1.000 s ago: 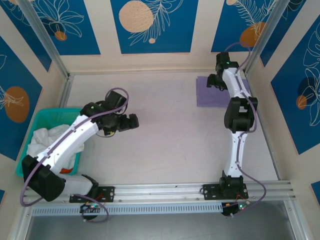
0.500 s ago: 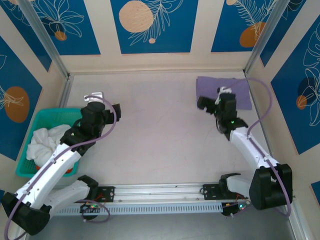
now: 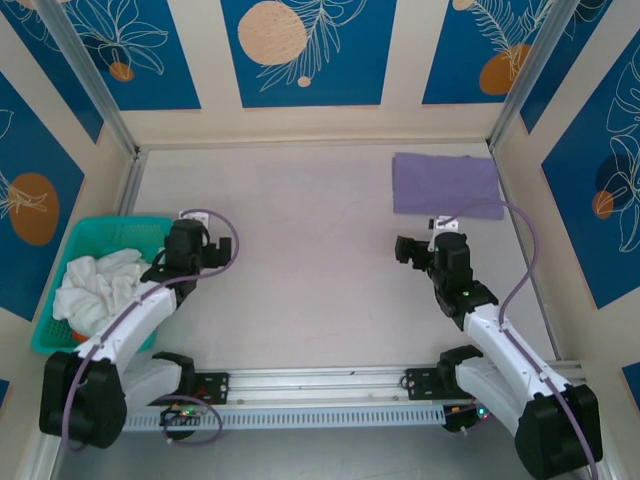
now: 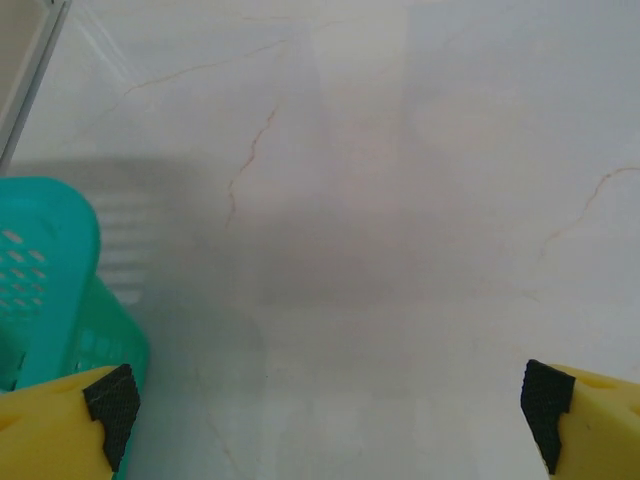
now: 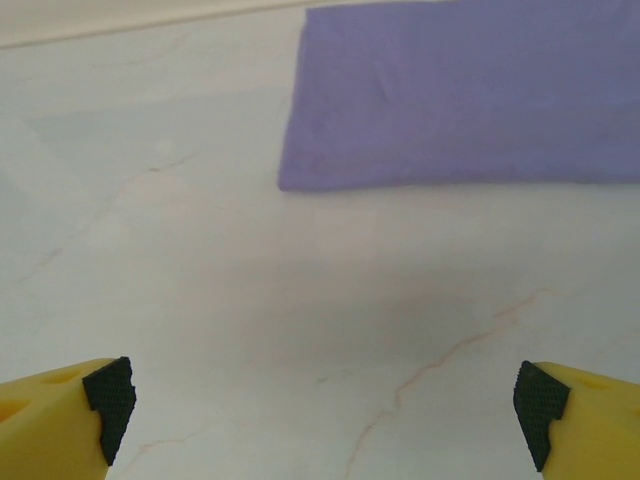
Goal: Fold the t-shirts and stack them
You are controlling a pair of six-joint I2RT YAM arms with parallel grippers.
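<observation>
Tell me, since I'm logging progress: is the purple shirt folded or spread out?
Folded: the purple shirt lies as a flat, neat rectangle, no sleeves showing.

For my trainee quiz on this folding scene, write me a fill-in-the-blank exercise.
1. The folded t-shirt at the far right is ____ in colour.
2. The white t-shirts lie bunched in the teal ____.
3. The left tool and the right tool both stand ____, holding nothing.
Missing words: purple; basket; open.

matt cloth t-shirt [image 3: 445, 184], glossy plastic basket [image 3: 110, 225]
</observation>
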